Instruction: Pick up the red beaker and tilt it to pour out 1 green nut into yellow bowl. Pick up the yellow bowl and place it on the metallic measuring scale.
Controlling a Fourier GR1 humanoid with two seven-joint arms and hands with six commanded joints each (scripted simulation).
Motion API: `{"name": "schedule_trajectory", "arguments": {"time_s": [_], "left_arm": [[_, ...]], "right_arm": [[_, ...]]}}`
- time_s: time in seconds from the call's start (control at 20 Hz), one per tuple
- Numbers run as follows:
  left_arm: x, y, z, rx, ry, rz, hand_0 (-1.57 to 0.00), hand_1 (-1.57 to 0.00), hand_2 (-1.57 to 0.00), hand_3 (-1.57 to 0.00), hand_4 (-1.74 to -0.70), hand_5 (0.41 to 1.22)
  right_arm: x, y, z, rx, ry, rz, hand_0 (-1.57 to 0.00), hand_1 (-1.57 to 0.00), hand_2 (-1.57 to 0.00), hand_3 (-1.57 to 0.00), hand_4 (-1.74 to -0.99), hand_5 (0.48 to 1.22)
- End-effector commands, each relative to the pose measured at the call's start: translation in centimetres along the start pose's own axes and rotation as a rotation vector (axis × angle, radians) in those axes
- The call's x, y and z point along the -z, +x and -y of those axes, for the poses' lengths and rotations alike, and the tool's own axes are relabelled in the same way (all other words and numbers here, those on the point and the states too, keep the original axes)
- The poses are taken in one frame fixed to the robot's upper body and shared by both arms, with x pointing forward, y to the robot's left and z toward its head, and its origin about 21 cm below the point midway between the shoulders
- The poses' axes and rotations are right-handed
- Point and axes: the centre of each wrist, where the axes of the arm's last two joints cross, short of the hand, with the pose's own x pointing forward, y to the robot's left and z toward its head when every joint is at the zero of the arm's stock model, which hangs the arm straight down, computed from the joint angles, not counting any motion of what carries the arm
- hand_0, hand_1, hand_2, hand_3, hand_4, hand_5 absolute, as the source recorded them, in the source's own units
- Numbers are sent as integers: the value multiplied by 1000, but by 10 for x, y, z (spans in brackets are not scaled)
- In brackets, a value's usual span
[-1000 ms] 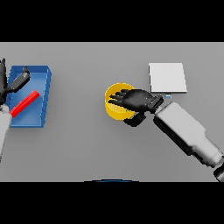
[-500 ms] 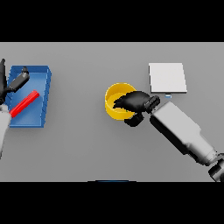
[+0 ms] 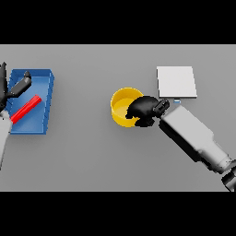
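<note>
Since the earlier frame, our right hand (image 3: 144,109) had curled over the near-right rim of the bowl (image 3: 122,107), where a second before its fingers lay spread flat across the top. Fingers were now bent round the rim, so we judged the bowl gripped, though it sat on the table (image 3: 92,152) where it had been. The scale (image 3: 176,81) lay just beyond and to the right, well clear of the bowl.

We could not see a nut inside the bowl. The beaker (image 3: 26,109) lay on its side in the blue tray (image 3: 45,92), so pouring looked finished; lifting and placing the bowl remained.

Our right forearm reached in from the lower right, wrist bent down. Our left hand (image 3: 18,86) rested over the tray's left edge, fingers loose, holding nothing.
</note>
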Motion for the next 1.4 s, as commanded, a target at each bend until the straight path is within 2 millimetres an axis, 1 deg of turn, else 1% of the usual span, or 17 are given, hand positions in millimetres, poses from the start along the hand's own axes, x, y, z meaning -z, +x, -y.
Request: {"name": "schedule_trajectory", "arguments": {"time_s": [0.0, 0.1, 0.2, 0.25, 0.3, 0.45, 0.5, 0.55, 0.6, 0.65, 0.7, 0.85, 0.9, 0.95, 1.1, 1.2, 1.35], "left_arm": [[2, 1, -4, -2, 11, -7, 1, 1, 1, 1, -742, 690], [0, 3, -1, 2, 4, 1, 1, 1, 1, 1, -735, 689], [-2, 2, -3, -1, 9, 4, 1, 1, 1, 1, -733, 686], [-2, 6, -2, 0, 7, 5, 1, 1, 1, 1, -732, 685], [-3, 3, 0, 0, 5, -8, 1, 1, 1, 1, -731, 685], [-1, 5, -3, 4, 16, 5, 1, 1, 1, 1, -732, 691], [-1, 4, -5, 7, 14, 7, 1, 1, 1, 1, -733, 692], [-1, 2, -8, 9, 10, 7, 1, 1, 1, 1, -735, 690], [-2, 3, -6, 8, 11, 17, 1, 1, 1, 1, -736, 695], [-2, 4, -4, 7, 13, 9, 1, 1, 1, 1, -734, 697], [-1, 8, -3, 6, 10, 13, 1, 1, 1, 1, -738, 696], [0, 5, -6, 3, 15, 10, 1, 1, 1, 1, -736, 697], [-1, 5, -7, -6, 15, 11, 1, 1, 1, 1, -744, 697], [0, 5, -6, -8, 14, 13, 1, 1, 1, 1, -746, 697], [-2, 5, -13, 9, 25, 5, 1, 1, 1, 1, -742, 704], [-2, 5, -9, 8, 19, -1, 1, 1, 1, 1, -744, 710], [-2, 8, -13, 8, 22, 4, 1, 1, 1, 1, -743, 708]], "right_arm": [[0, -1, -2, -2, -6, 3, -1420, -1417, -1253, -1269, -1681, 1180], [-1, 2, -2, 5, -15, -11, -1474, -1472, -1281, -1365, -1702, 1195], [-4, -1, -2, 16, -25, -1, -1509, -1508, -1288, -1389, -1716, 1204], [-6, 1, -1, 7, -28, 2, -1521, -1520, -1298, -1396, -1721, 1208], [-10, 0, 1, -2, -33, 16, -1531, -1531, -1306, -1405, -1725, 1210], [-18, 3, 10, 6, -55, -15, -1551, -1550, -1371, -1309, -1733, 1215], [-23, 5, 20, 0, -62, -24, -1555, -1554, -1386, -1286, -1735, 1217], [-28, 0, 27, -9, -75, -23, -1558, -1558, -1404, -1266, -1736, 1217], [-35, 0, 31, -11, -84, -41, -1561, -1560, -1413, -1252, -1737, 1218], [-40, -2, 38, -10, -105, -48, -1563, -1563, -1419, -1242, -1738, 1219], [-44, -2, 40, -20, -121, -59, -1564, -1564, -1414, -1257, -1738, 1219], [-53, -7, 45, -10, -157, -90, -1568, -1568, -1436, -1266, -1740, 1220], [-56, -10, 46, -2, -165, -93, -1568, -1568, -1431, -1327, -1740, 1220], [-56, -14, 42, 10, -170, -99, -1569, -1569, -1439, -1376, -1740, 1220], [-71, -27, 48, 30, -205, -156, -1570, -1570, -1482, -1283, -1741, 1220], [-79, -40, 51, 36, -236, -196, -1570, -1570, -1504, -1239, -1741, 1221], [-91, -66, 53, 56, -287, -276, -1571, -1571, -1536, -1209, -1741, 1221]]}}
